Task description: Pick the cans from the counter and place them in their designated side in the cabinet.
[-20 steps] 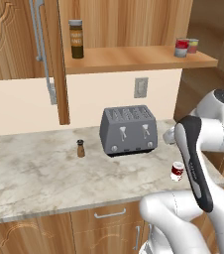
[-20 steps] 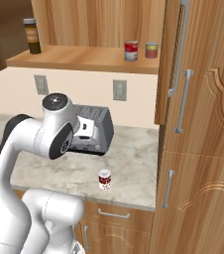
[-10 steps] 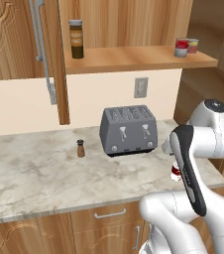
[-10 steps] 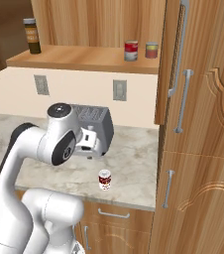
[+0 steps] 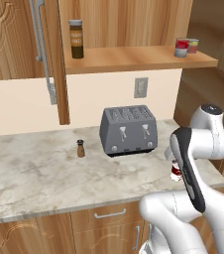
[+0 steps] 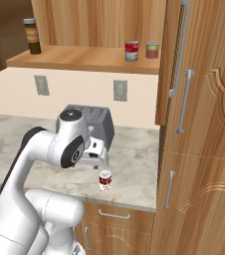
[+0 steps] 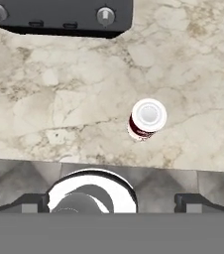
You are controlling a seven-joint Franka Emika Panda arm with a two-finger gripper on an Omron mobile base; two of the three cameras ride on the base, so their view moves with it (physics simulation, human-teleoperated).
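One red-and-white can (image 7: pixel 146 119) upright on counter (image 7: pixel 59 109), silver top seen from above, hand (image 7: pixel 111 199) spread wide.

A beige marbled stone counter (image 5: pixel 29 173) with a smooth polish carries a red-and-white can (image 7: pixel 146 120) topped by a bright silver metal lid. Behind it sits a matt grey metal toaster (image 5: pixel 129 130), under a light-brown wood-grain cabinet (image 6: pixel 92 57) with a grey metal handle (image 5: pixel 40 47).

Both base views are looking forward and down from behind the arm, one from each side, sharing the toaster (image 5: pixel 129 130) and counter (image 5: pixel 34 168). The hand view is looking straight down, close over the counter's front edge and the toaster's front.
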